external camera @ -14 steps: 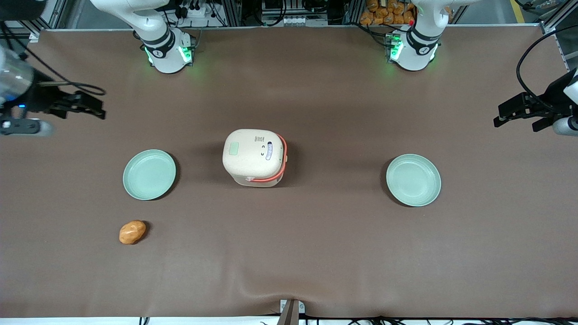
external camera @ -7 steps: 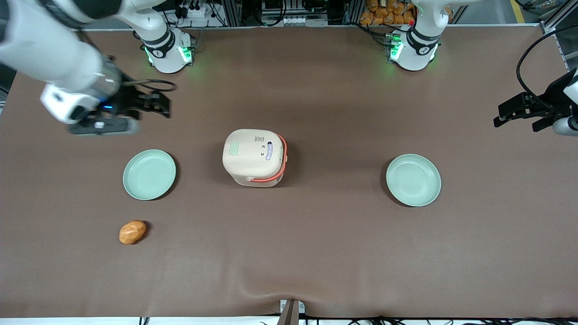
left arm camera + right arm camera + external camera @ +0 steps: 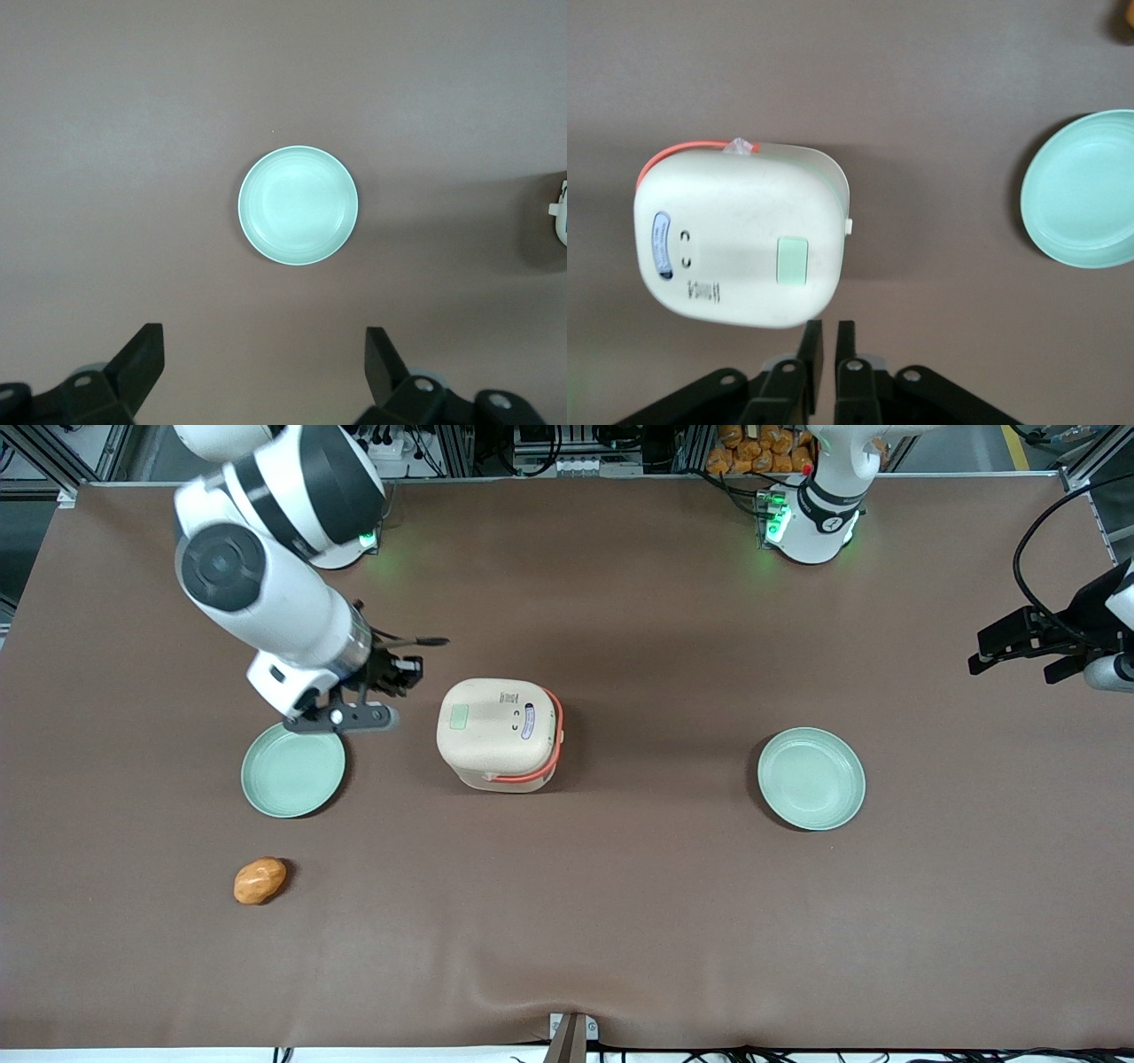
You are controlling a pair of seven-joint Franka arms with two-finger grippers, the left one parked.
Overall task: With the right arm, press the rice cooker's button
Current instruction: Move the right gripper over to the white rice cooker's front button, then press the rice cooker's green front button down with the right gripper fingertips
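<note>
The rice cooker (image 3: 500, 732) is a cream rounded-square cooker with a coral-orange handle band, standing mid-table with its lid closed. A pale green button (image 3: 458, 716) sits on its top; the right wrist view shows the cooker (image 3: 740, 235) and the button (image 3: 792, 260) too. The right arm (image 3: 266, 593) reaches over the table. Its black gripper (image 3: 403, 673) hovers beside the cooker, toward the working arm's end, a short gap from the cooker's edge. In the right wrist view the gripper (image 3: 829, 326) has its fingers close together with nothing between them, just off the cooker's rim.
A pale green plate (image 3: 293, 768) lies under the arm's wrist, also in the right wrist view (image 3: 1085, 189). A second plate (image 3: 811, 778) lies toward the parked arm's end and shows in the left wrist view (image 3: 299, 205). An orange-brown lump (image 3: 260, 880) lies nearer the front camera.
The right arm has swung in from the table's end toward the middle. Its gripper now hovers close beside the cooker. The cooker, plates and lump have not moved.
</note>
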